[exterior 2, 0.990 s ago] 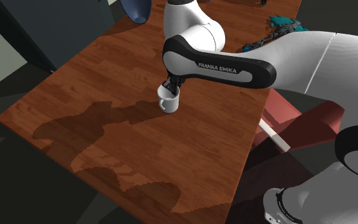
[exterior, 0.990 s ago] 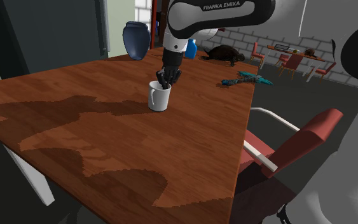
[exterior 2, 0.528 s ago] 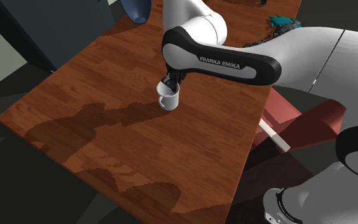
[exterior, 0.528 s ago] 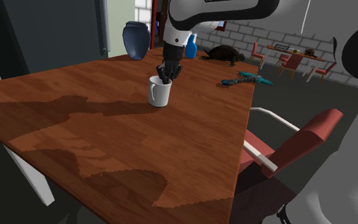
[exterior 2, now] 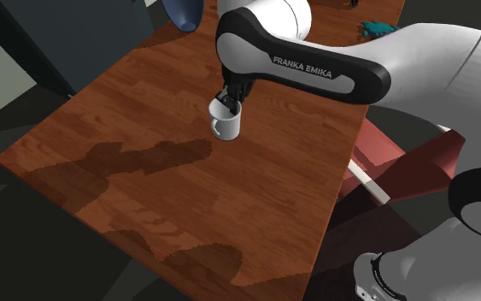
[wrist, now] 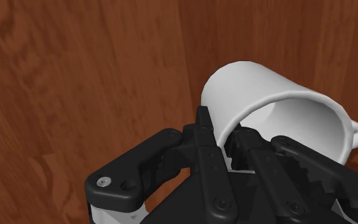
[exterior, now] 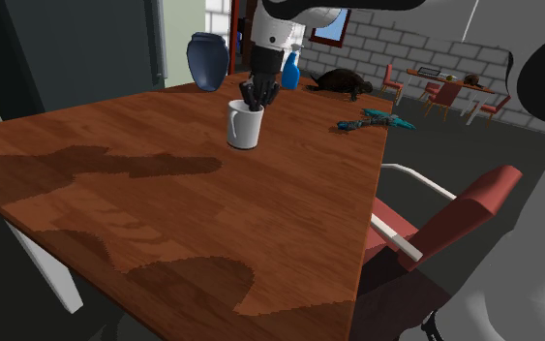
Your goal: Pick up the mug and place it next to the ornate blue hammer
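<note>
Figure: one arm over a table, seen from three cameras.

We see a brown wooden tabletop (exterior: 164, 223) running from the shoulder view's lower left to its upper right, crossed by darker shadow patches.

Over it stands the white arm (exterior 2: 315, 73), lettered FRANKA EMIKA. It enters the second exterior view from the right and bends down near the tabletop's middle.

A red chair (exterior: 454, 218) with white armrests stands just beside the tabletop's edge on the shoulder view's right.

At the far edge, to the shoulder view's left of the arm, we mark a dark blue vase (exterior: 207, 60), upright. A blue spray bottle (exterior: 290, 70) stands behind the wrist.

The hammer (exterior: 377, 120), blue-green, lies flat near the tabletop's far corner on the shoulder view's right, well apart from the mug (exterior: 244, 129).

The mug is white and upright, mouth up, directly under the wrist. Its handle is turned toward the shoulder view's left. It appears to hang a little above the wood rather than rest on it.

The black end effector (exterior: 251, 105) points downward and is closed on the mug. In the wrist view we see one finger outside the wall and the other inside the mouth, the rim clasped in the narrow gap between them. The handle lies on the side away from the fingers.
</note>
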Tool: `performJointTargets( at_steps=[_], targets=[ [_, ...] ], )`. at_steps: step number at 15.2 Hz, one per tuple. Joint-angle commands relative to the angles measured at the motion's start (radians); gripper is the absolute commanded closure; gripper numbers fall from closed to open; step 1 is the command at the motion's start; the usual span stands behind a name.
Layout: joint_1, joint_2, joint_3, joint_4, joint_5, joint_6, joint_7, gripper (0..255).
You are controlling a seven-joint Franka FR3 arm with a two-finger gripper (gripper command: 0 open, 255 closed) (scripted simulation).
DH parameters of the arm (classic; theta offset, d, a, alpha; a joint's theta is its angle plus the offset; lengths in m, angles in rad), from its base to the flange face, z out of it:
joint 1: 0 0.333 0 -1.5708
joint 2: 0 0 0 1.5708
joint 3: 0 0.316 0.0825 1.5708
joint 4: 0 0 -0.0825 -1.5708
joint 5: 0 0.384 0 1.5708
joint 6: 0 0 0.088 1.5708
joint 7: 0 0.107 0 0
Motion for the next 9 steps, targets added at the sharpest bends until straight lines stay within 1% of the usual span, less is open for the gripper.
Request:
performJointTargets(
  at_steps=[1, 9],
  targets=[
    [0.000, 0.004, 0.000, 0.032, -0.001, -0.028, 0.002, 255],
    [0.003, 0.035, 0.001, 0.185, -0.005, -0.149, 0.010, 255]
  ],
)
